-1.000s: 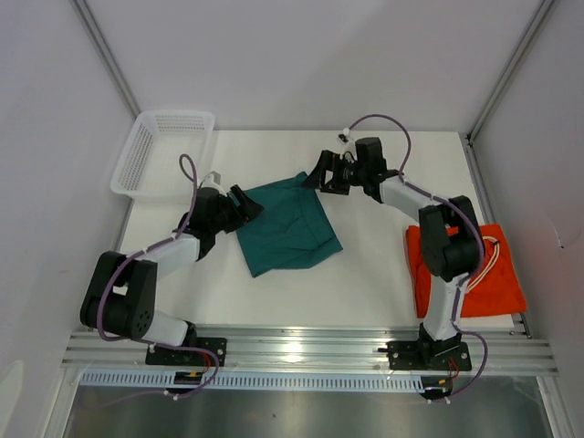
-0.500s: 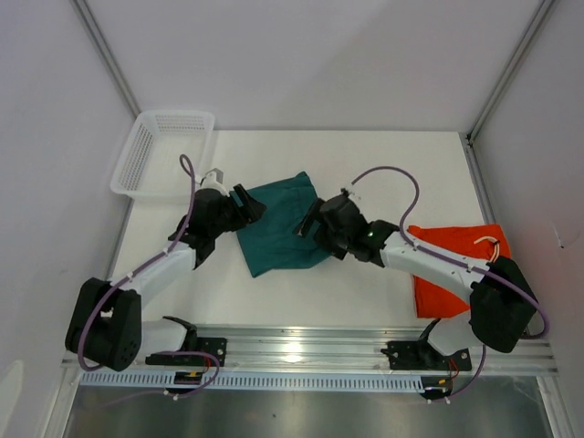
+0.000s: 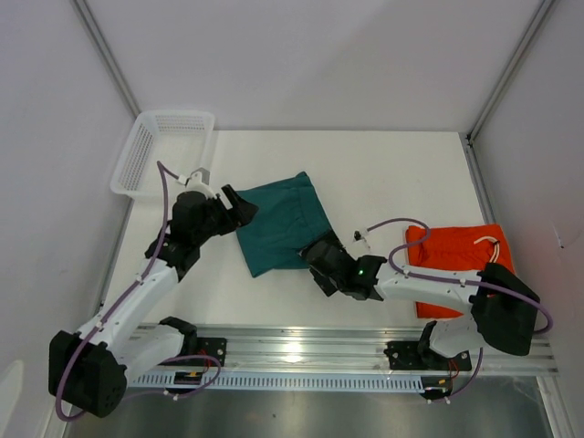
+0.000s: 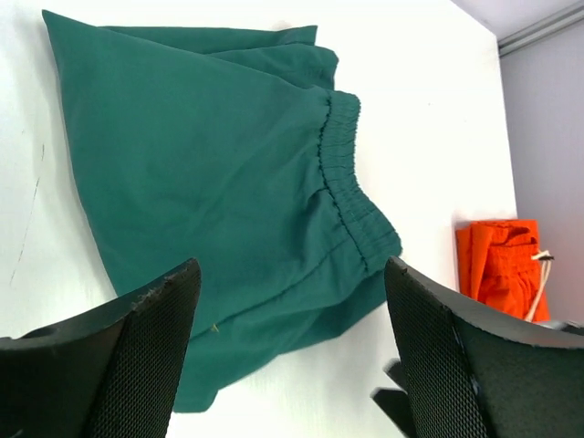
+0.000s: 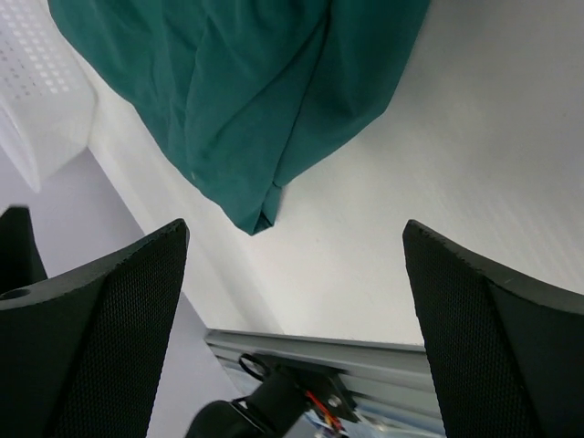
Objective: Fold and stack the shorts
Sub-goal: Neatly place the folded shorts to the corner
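Observation:
The teal green shorts lie folded flat in the middle of the table; they also show in the left wrist view and the right wrist view. The orange-red shorts with white drawstring lie folded at the right; a strip of them shows in the left wrist view. My left gripper is open and empty at the teal pair's left edge. My right gripper is open and empty just off the teal pair's near right corner.
A white mesh basket stands at the back left corner, and part of it shows in the right wrist view. The metal rail runs along the table's near edge. Grey walls close in both sides.
My right arm has swung from the teal pair's far edge down and forward to its near right corner. My left arm has pulled back slightly to the left.

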You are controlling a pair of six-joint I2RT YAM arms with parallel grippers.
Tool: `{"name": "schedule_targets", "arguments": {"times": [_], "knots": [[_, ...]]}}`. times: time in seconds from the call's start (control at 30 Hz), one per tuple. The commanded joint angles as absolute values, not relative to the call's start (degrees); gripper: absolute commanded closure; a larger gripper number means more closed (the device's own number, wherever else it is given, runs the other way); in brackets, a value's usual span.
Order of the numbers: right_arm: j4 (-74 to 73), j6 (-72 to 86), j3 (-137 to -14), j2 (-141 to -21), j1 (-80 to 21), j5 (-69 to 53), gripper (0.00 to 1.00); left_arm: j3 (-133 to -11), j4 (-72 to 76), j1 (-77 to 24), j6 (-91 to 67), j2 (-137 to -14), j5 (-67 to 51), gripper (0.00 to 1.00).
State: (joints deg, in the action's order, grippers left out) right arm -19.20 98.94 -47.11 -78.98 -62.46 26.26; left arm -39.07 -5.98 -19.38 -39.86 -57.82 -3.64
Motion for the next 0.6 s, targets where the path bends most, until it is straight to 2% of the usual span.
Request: {"name": "schedule_targets", "arguments": {"times": [0.0,0.5,0.57], "knots": [[-11.44,106.78,-45.44,-81.47,-62.67,30.06,0.00,-43.06,-11.59,-19.86,-37.80,-54.06,-4.83,0.16],[2.54,109.69,-47.20,-97.37,-61.26,29.09,0.00,-47.28,-20.47,-19.86,-34.45,-49.22,-2.81,0.13],[4.55,109.78,-47.46,-98.96,-60.12,27.87,0.03,-47.63,-21.09,-19.86,-34.19,-49.04,-2.55,0.12]]}}
